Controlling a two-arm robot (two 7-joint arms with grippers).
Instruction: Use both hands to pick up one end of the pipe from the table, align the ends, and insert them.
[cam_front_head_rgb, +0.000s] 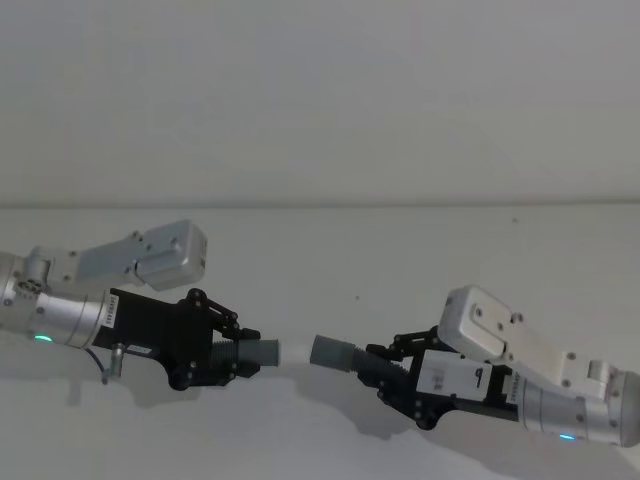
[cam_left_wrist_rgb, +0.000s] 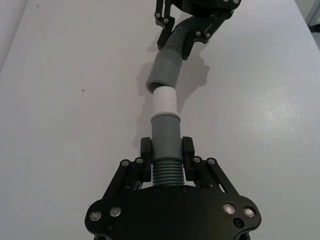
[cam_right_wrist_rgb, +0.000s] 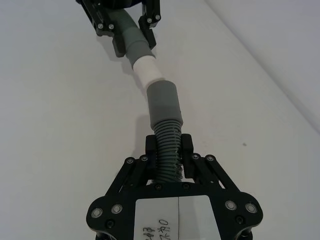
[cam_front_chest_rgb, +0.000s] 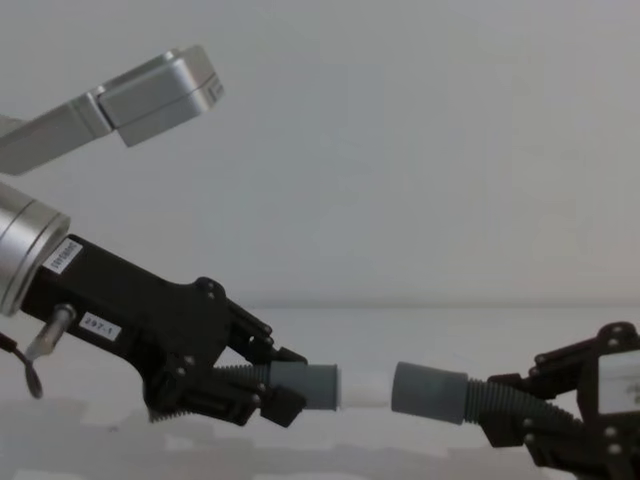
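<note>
The left gripper (cam_front_head_rgb: 228, 358) is clamping the ribbed hose (cam_left_wrist_rgb: 167, 170) just behind its grey cuff (cam_left_wrist_rgb: 165, 131), and the white tube tip (cam_left_wrist_rgb: 164, 100) is pointing toward 3 o'clock in the head view. The right gripper (cam_front_head_rgb: 392, 372) is pinching the other ribbed hose (cam_right_wrist_rgb: 167, 150) behind the plain hollow cuff (cam_right_wrist_rgb: 163, 104), whose mouth is facing 9 o'clock. Both pieces are hanging above the table (cam_front_head_rgb: 330, 260). In the wrist views the white tip is meeting the hollow mouth, possibly just entering; the overlap is hard to judge. The hose looks light and bendy, so it is probably flexing under push. Gripping close behind each stiff cuff, as both are doing, seems best for keeping the ends aligned.
</note>
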